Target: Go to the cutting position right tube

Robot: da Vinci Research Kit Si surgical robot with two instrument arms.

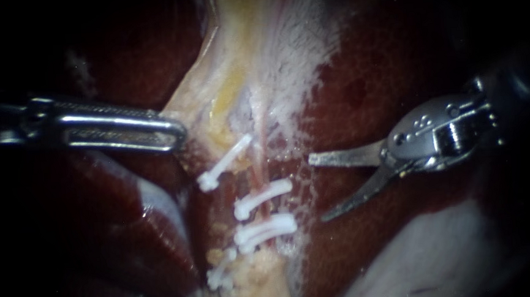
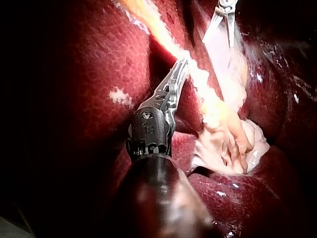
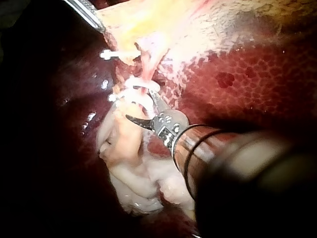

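**Foreground, right of centre.** The right instrument enters from the right edge. Its two blades are spread wide and hold nothing. The tips point left and stand just beside the stack of clips, not yet around any structure.

**Foreground, left of centre.** The left instrument enters from the left edge with its jaws clenched. They appear to grip the edge of the pale tissue that fans toward the top of the frame, though the contact itself is poorly shown.

**Middle ground, centre.** The right tube is a thin pink strand running down the frame, crossed lower down by white clips. The two clips nearest the blades lie close together, so only a narrow gap of tube shows between them.

**Background.** Dark red liver lies on both sides.

**Hazards, judged from this arrangement.**
- **Biting a clip:** the gap is narrow, so blades advanced slightly high or low would close on a clip rather than on the tube. That could dislodge the clip or jam the cut.
- **Cutting outside the clips:** a cut beyond the clipped span would leave an unsealed end.
- **Scoring the liver:** the lower blade tip hangs over liver at lower centre and could score it if the approach dips.
- **Losing tension:** if the left instrument's hold slipped, the tissue would slacken and the tube would shift off the blades' line.
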